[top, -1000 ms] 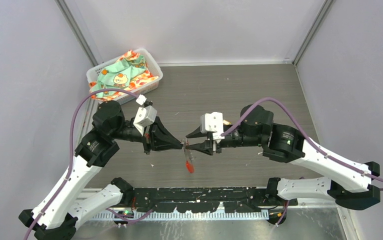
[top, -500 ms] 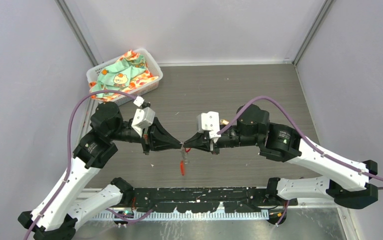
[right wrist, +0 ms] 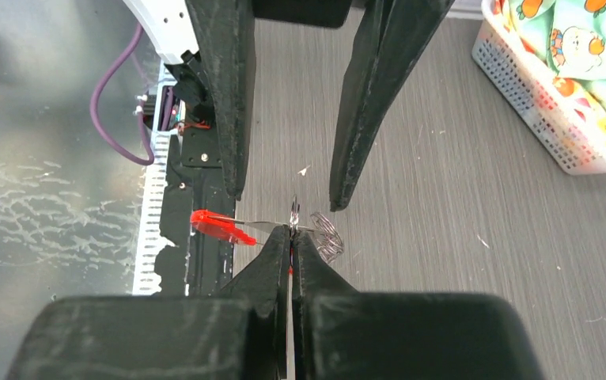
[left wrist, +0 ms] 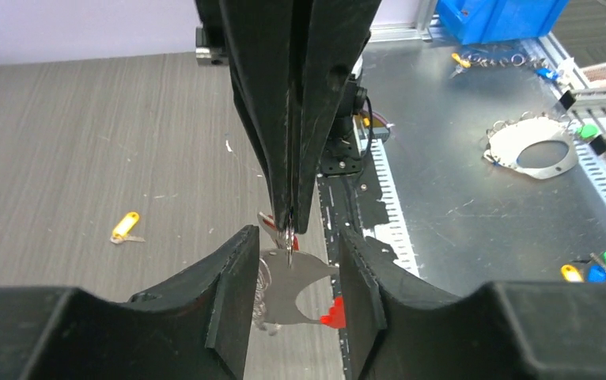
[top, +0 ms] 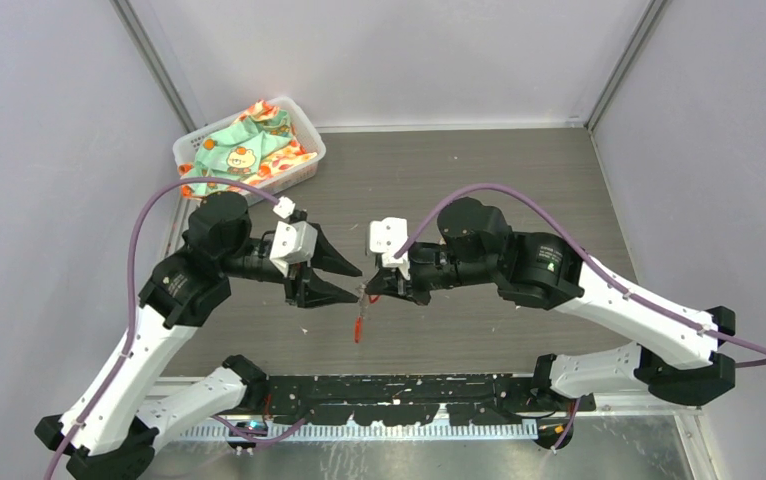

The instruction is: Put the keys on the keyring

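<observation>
The silvery metal keyring with a red strip [left wrist: 293,286] is held above the grey wood-grain table [top: 479,180], pinched between the closed fingers of the right gripper [right wrist: 292,235]. The left gripper [left wrist: 293,265] is spread partway, its fingers flanking the ring. A small yellow-tagged key [left wrist: 126,226] is noted lying on the table, well apart.

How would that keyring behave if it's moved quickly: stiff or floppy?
Probably floppy: the keyring is pinched at one spot by the shut right jaws, and the red piece dangles below, so it would likely swing. It looks thin and light; smooth metal might slip.
</observation>
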{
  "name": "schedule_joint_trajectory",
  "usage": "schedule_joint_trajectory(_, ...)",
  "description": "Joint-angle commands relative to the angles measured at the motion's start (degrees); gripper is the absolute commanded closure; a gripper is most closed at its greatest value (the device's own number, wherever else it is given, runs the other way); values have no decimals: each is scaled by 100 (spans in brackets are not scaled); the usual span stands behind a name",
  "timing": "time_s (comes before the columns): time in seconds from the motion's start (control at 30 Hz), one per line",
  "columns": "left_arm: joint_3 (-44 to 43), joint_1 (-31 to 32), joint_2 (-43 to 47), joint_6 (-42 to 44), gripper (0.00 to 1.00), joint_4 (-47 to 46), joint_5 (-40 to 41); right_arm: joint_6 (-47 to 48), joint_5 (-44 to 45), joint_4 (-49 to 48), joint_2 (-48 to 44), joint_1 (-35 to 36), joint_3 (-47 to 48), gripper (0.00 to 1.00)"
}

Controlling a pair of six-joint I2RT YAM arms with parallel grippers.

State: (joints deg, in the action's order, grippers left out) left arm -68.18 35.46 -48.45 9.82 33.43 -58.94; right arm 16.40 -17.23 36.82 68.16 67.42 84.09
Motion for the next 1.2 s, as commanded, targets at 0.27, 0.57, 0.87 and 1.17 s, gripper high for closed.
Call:
schedule_joint_trajectory(0.27,-825,38,-520,2155,62,1868,43,58,12,541,282,61,754,99)
schedule_joint_trajectory(0.57,-813,157,-543,2129,63,1718,135,16,-17,664,483,61,961,99)
schedule_joint_trajectory(0.87,-690,293,-538,2267,76,1746,267,-84,-32,712,638,59,1111,99)
schedule_joint_trajectory(1.17,-757,380,-565,2282,97,1691,370,-131,-43,852,759,63,1213,99)
